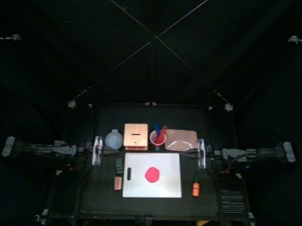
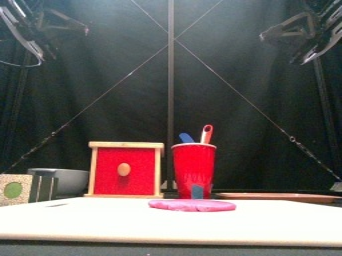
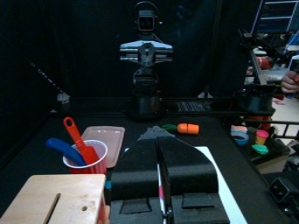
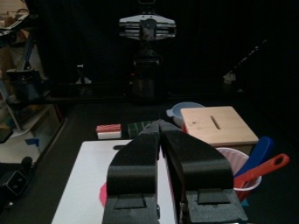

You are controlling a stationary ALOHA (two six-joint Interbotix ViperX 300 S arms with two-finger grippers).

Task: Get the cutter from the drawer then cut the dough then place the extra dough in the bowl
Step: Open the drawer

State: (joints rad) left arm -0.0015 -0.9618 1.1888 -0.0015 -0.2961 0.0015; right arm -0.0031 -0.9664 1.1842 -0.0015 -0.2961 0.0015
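A red dough disc [image 1: 151, 173] lies on the white cutting board [image 1: 172, 187] at the table's front middle. Behind it stands the pale wooden box [image 1: 136, 136], its red drawer front [image 2: 126, 170] closed. No cutter shows. The blue-grey bowl [image 1: 115, 139] sits left of the box. My left gripper [image 1: 97, 150] hovers high at the board's left side, jaws shut on nothing [image 3: 160, 144]. Opposite it, at the board's right, my right gripper [image 1: 203, 152] is shut as well, with nothing in it [image 4: 167, 131].
A red cup [image 1: 158, 137] with a blue and a red knife stands right of the box, and a pink tray [image 1: 181, 139] lies further right. A small pink toy [image 1: 118, 182] sits left of the board, an orange one [image 1: 196, 188] right of it.
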